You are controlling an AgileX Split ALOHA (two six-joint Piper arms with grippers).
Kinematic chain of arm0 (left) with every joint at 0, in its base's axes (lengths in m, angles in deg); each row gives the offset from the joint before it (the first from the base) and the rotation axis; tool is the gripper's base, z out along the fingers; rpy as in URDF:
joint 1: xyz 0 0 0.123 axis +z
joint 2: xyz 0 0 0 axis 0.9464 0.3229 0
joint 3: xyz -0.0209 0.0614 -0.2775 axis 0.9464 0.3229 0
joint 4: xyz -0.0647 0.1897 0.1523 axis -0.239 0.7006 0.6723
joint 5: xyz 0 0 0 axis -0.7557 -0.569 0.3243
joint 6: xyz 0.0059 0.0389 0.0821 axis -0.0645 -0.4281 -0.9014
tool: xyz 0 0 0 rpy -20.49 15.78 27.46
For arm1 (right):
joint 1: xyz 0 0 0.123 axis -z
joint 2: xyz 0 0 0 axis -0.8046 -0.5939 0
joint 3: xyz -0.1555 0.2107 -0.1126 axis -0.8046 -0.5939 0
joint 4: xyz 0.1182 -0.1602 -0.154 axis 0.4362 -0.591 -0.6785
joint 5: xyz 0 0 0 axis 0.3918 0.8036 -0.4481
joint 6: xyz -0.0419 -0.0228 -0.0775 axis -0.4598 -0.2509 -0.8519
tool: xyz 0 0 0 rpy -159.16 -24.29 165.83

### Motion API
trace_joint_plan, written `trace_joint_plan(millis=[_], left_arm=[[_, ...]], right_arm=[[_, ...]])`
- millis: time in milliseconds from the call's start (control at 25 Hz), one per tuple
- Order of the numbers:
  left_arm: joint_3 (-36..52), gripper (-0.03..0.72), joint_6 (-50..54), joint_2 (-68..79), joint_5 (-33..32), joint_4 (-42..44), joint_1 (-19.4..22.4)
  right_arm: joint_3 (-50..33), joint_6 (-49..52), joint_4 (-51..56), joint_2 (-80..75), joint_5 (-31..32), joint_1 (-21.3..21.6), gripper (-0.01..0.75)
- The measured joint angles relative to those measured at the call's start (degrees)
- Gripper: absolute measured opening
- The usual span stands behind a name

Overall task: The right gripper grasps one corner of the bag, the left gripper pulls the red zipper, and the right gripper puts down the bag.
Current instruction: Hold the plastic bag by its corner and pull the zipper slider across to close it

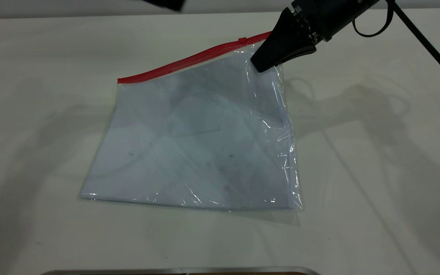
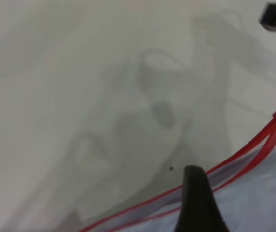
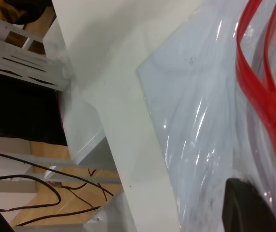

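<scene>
Clear plastic, the bag (image 1: 201,141) lies on the white worktop (image 1: 376,172), its far right corner (image 1: 267,57) lifted, pinched in the right gripper (image 1: 260,65). Its red zipper (image 1: 189,61) runs along the far edge, slider (image 1: 242,39) near that corner. Whether the left gripper (image 2: 196,203), above the zipper, is spread I cannot tell.

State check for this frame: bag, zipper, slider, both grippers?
bag: flat on the table, far right corner lifted.
red zipper: slider tab near its right end.
right gripper: shut on the corner of the bag.
left gripper: above the zipper edge, not gripping.
</scene>
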Motion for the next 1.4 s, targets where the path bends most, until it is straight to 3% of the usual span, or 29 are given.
trace_joint_plan(millis=[280, 600, 1080, 1400], left_arm=[[-8.2, 0.536, -0.5, 8.7, -4.7, -0.9, -4.3], [-13.2, 0.536, -0.5, 11.5, -5.3, -1.3, -8.2], [-13.6, 0.534, -2.3, 14.4, -5.2, -7.4, -8.6], [-13.7, 0.413, -2.5, 14.4, -6.2, -7.1, -8.6]], right_arm=[[0.0, 0.0, 0.2, 0.0, -0.4, 0.0, 0.035], [0.0, 0.0, 0.2, 0.0, -0.7, 0.0, 0.035], [0.0, 0.0, 0.2, 0.0, -1.2, 0.0, 0.035], [0.0, -0.3, 0.2, 0.0, -1.2, 0.0, 0.035]])
